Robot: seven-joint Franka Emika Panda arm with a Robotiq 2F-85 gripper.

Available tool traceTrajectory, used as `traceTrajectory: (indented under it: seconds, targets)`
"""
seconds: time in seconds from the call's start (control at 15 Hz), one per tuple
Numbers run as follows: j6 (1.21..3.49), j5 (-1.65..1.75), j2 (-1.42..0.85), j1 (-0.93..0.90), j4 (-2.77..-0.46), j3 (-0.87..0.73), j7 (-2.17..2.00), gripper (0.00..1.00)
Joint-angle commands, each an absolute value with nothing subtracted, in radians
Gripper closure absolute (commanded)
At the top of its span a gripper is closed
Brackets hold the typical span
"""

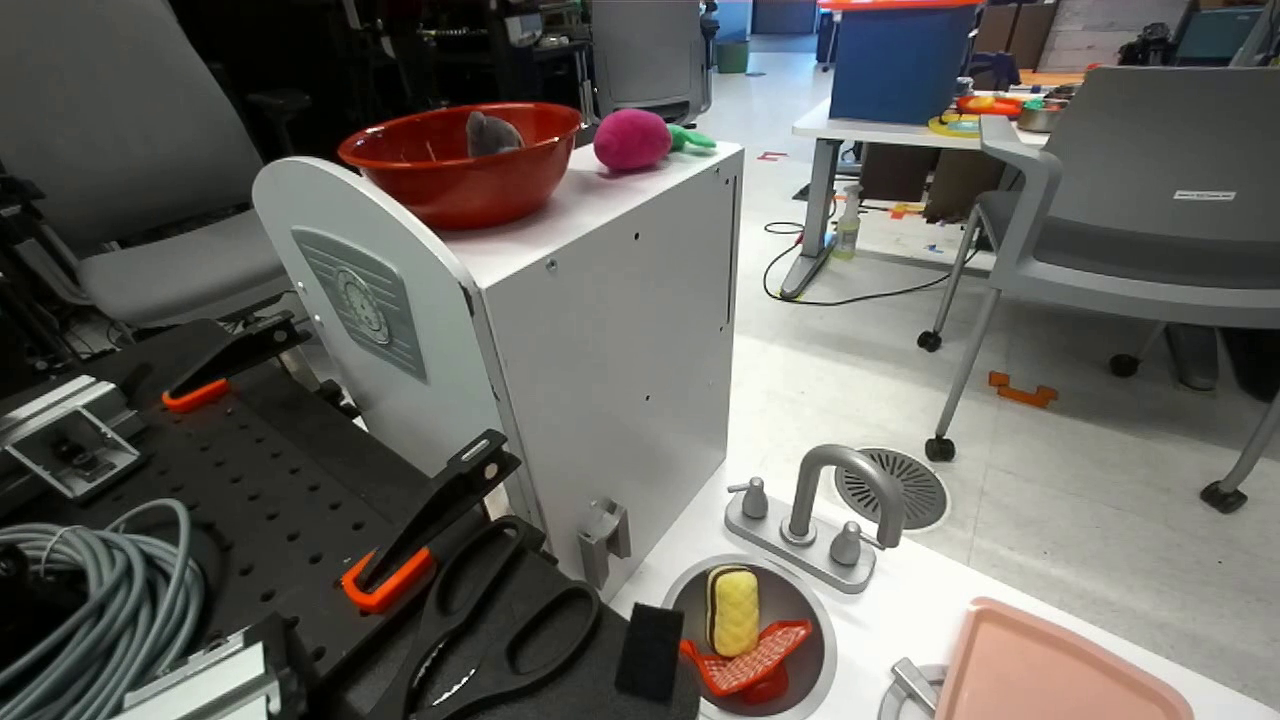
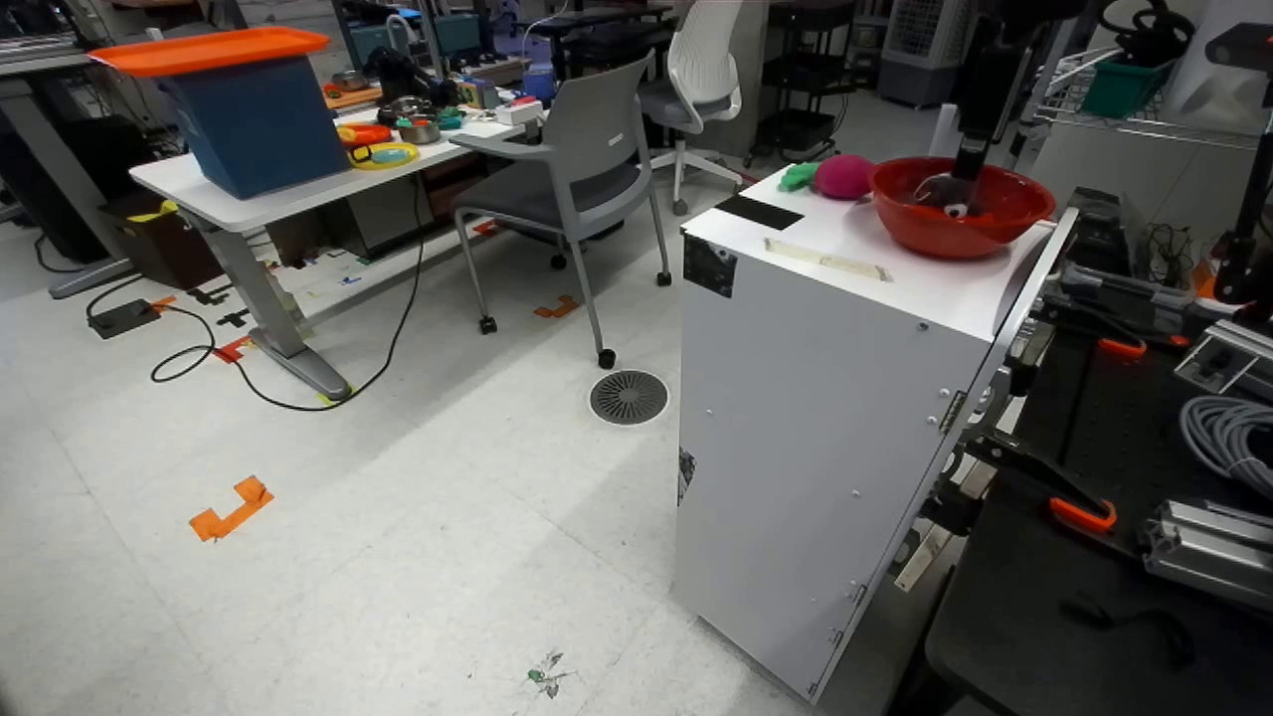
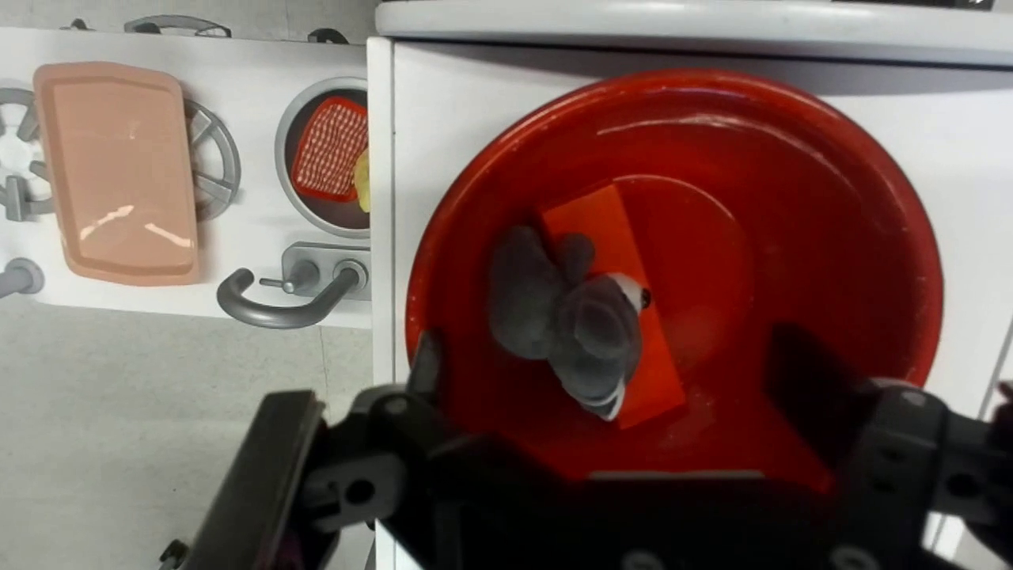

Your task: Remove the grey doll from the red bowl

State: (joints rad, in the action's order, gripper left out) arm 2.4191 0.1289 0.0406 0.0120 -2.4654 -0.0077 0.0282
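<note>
White cabinet top (image 3: 443, 87) spreads under the red bowl (image 3: 791, 237), ahead of my gripper (image 3: 609, 360), whose 2 fingers (image 3: 426, 368) stand wide apart. Facing that gap, the grey doll (image 3: 566, 317) lies in the bowl, wall all round. Past 1 finger sit sink (image 3: 336, 212) and pink tray (image 3: 127, 174).

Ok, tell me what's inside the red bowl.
The red bowl holds the grey doll, lying partly over an orange strip. Whatever is directly beneath the grey doll is hidden.

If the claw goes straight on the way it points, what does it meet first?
Likely the doll, ahead of the open claw; depth is unclear, so one side might touch the bowl first.
</note>
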Motion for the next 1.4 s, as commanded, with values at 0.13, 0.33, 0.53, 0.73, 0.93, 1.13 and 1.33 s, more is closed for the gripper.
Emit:
traceTrajectory:
  seconds: [0.13,0.33,0.53,0.73,0.93,1.13,1.33]
  targets:
    - [2.431,0.09,-0.004,0.019,-2.442,-0.02,0.094,0.0]
    - [2.428,0.078,-0.015,0.021,-2.438,-0.023,0.105,0.0]
    - [2.427,0.072,-0.022,0.022,-2.436,-0.023,0.111,0.0]
    - [2.428,0.072,-0.025,0.024,-2.434,-0.023,0.112,0.26]
    - [2.431,0.075,-0.025,0.024,-2.434,-0.024,0.11,0.4]
    - [2.434,0.075,-0.027,0.024,-2.434,-0.025,0.112,0.63]
    - [2.433,0.075,-0.029,0.025,-2.432,-0.026,0.11,0.87]
